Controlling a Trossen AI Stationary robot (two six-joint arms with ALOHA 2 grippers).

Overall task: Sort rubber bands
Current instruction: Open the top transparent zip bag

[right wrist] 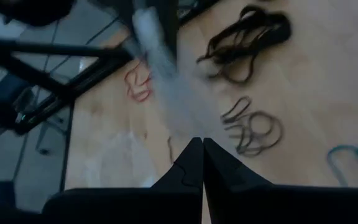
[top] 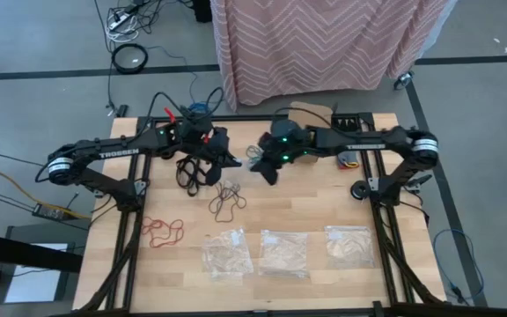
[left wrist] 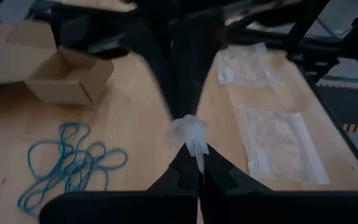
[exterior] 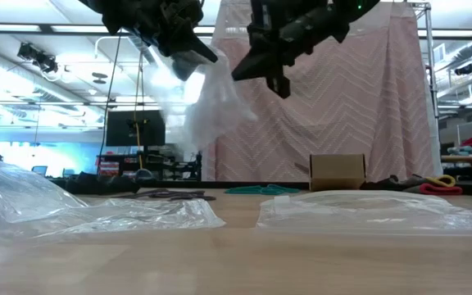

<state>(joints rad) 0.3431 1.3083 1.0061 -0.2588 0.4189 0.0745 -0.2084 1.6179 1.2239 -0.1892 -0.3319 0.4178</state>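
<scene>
both hands, left and right, pinch one clear bag; its contents seem hidden.

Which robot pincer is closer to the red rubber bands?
Left. The left pincer is up past the red rubber bands, on their side of the table. The right pincer is farther over, toward the middle.

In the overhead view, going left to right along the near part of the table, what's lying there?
Red rubber bands → first clear bag → second clear bag → third clear bag.
</scene>
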